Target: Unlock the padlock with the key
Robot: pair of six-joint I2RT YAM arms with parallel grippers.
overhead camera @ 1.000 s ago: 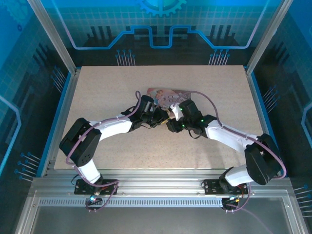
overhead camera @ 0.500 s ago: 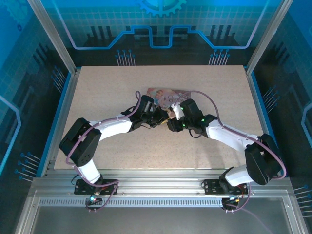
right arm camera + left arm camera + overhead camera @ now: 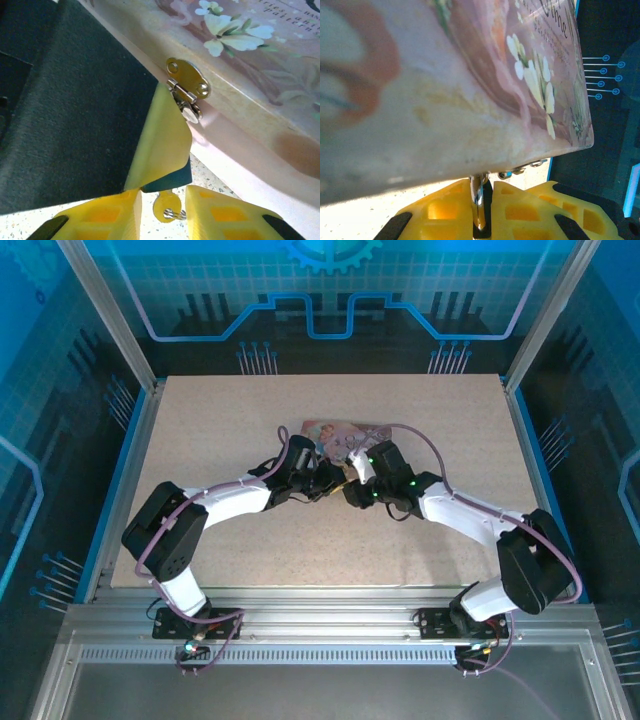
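Tin box (image 3: 250,60) looks shut, padlock (image 3: 172,181) near its hasp (image 3: 187,85).

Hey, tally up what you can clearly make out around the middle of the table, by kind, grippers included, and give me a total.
Grippers: 2, left gripper and right gripper
Pink tin box: 1
Gold hasp: 1
Total: 4
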